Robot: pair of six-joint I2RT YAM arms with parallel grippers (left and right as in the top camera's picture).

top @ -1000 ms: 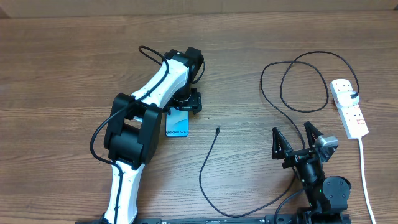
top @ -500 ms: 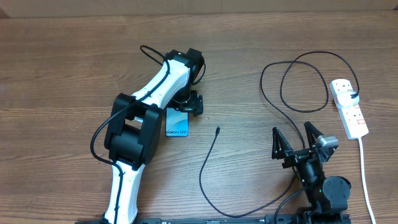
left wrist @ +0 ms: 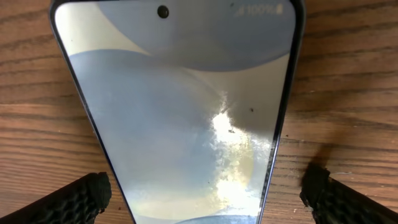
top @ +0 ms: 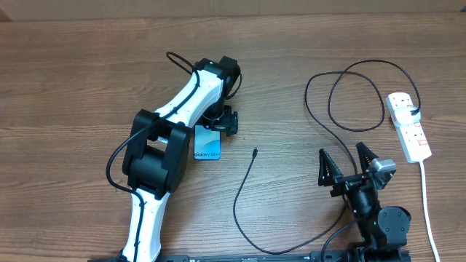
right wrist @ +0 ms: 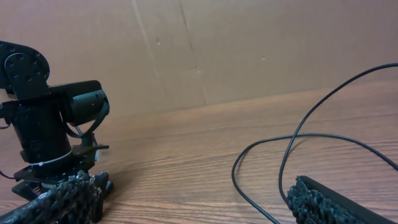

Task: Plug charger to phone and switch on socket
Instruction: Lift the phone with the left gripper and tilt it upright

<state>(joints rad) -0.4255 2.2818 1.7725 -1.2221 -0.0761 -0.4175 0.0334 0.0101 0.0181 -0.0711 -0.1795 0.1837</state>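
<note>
The phone (left wrist: 186,124) is straddled widthwise by the open L gripper (left wrist: 202,186), not yet clamped; the R gripper (top: 342,153), also open, is parked well apart.

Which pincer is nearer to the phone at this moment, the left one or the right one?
Left. The left pincer is open over the phone, one finger on each side, not touching it. The right pincer stands open far off, beyond the charger cable's tip.

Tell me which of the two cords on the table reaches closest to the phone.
The thin black charger cable: its tip lies just right of the phone. The thicker white cord runs from the socket, far right.
</note>
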